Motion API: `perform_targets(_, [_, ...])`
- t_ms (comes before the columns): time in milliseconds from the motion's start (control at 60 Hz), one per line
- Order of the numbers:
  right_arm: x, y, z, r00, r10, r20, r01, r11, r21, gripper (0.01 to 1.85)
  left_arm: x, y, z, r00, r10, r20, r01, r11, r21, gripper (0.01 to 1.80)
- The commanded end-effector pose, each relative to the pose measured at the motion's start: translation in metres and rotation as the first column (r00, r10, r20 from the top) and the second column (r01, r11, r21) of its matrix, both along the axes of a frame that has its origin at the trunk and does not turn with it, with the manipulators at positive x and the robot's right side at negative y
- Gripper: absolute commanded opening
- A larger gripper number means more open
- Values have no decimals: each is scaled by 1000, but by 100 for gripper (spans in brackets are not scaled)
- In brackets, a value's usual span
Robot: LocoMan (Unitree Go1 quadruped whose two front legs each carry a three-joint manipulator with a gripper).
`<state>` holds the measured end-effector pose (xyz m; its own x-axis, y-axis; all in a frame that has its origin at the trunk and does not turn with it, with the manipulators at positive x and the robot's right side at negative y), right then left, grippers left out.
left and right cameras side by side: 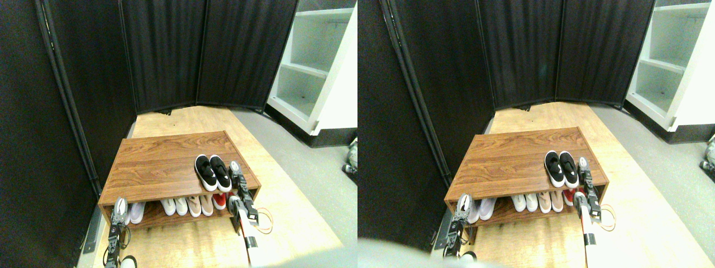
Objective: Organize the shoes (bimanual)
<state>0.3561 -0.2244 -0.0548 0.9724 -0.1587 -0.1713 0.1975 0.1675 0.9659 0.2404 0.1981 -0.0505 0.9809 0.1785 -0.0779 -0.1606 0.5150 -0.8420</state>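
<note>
Two black shoes (212, 172) with white soles stand side by side, touching, on the right part of the wooden rack's top (156, 162), toes toward the rack's front edge. My right gripper (235, 170) sits just right of the pair, at the rack's right edge, close to the right shoe but with a thin gap. My left gripper (120, 207) hangs at the rack's front left corner, far from the shoes, in front of the lower shelf.
On the lower shelf stand a pale pair (137, 212), a white pair (175, 206), a beige pair (200, 205) and a red shoe (219, 200). Black curtain panels (167, 56) close the back and left. A white shelf unit (313, 67) stands at the right.
</note>
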Motion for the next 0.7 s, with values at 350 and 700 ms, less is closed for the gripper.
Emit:
perform_targets(350, [-22, -57, 63, 991, -27, 131, 52, 980, -190, 1, 5, -6, 8, 999, 13, 39, -12, 1000, -21, 3])
perform_targets(700, [-61, -47, 75, 977, -11, 212, 47, 986, -162, 1, 3, -7, 6, 999, 5, 34, -5, 1000, -19, 6])
